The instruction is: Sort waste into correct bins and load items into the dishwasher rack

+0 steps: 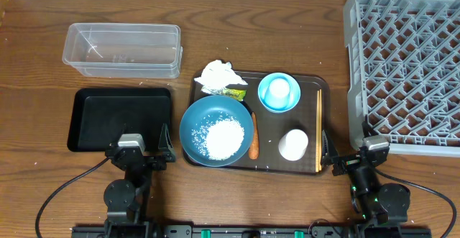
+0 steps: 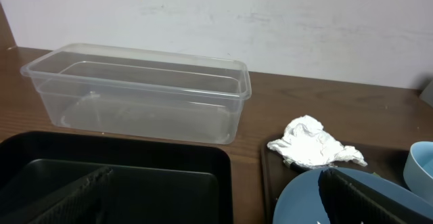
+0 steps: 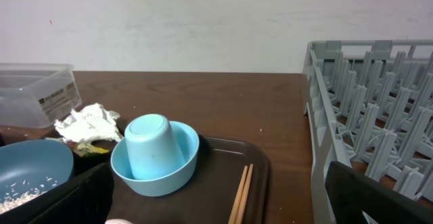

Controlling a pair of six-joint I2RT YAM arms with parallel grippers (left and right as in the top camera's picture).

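Toward the counter's left edge, the clear tub (image 1: 122, 49) sits behind the black tray (image 1: 118, 119). The left tool (image 1: 140, 148) hovers at that tray's near rim, fingers spread and empty. Mid-counter, the brown tray (image 1: 316, 85) carries the tissue (image 1: 221, 72), wrapper (image 1: 233, 92), teal bowl (image 1: 200, 119) of rice (image 1: 224, 139), carrot (image 1: 254, 139), small blue bowl (image 1: 279, 103), white cup (image 1: 293, 144) and chopsticks (image 1: 320, 130). The right tool (image 1: 352, 155), spread and empty, hangs by its near right corner. The grey rack (image 1: 406, 65) fills the right edge.

Left end effector (image 2: 216, 204) gapes wide; right end effector (image 3: 220, 204) likewise spread.
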